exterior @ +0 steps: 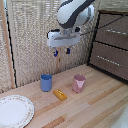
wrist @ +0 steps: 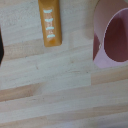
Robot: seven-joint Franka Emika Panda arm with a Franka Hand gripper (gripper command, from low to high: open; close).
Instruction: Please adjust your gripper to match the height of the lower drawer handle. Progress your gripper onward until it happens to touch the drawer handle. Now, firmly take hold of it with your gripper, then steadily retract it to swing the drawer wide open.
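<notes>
My gripper (exterior: 61, 51) hangs from the white and grey arm above the middle of the wooden table, its two dark-blue fingers (exterior: 55, 52) pointing down and spread apart with nothing between them. The lower drawer handle (exterior: 108, 60) is a slim silver bar across the lower dark brown drawer (exterior: 102, 54) of the cabinet at the exterior view's right. The gripper is well to the left of that handle and a little higher, not touching it. The drawer front sits flush and shut. In the wrist view one dark finger (wrist: 1, 48) shows at the picture's edge; the handle is out of view there.
Another drawer with a like silver bar (exterior: 116, 32) sits above. On the table (exterior: 100, 105) stand a blue cup (exterior: 46, 82) and a pink cup (exterior: 79, 83) (wrist: 112, 40), with an orange bar (exterior: 60, 94) (wrist: 50, 22) between them and a white plate (exterior: 14, 111) at front left. A woven screen (exterior: 30, 35) is behind.
</notes>
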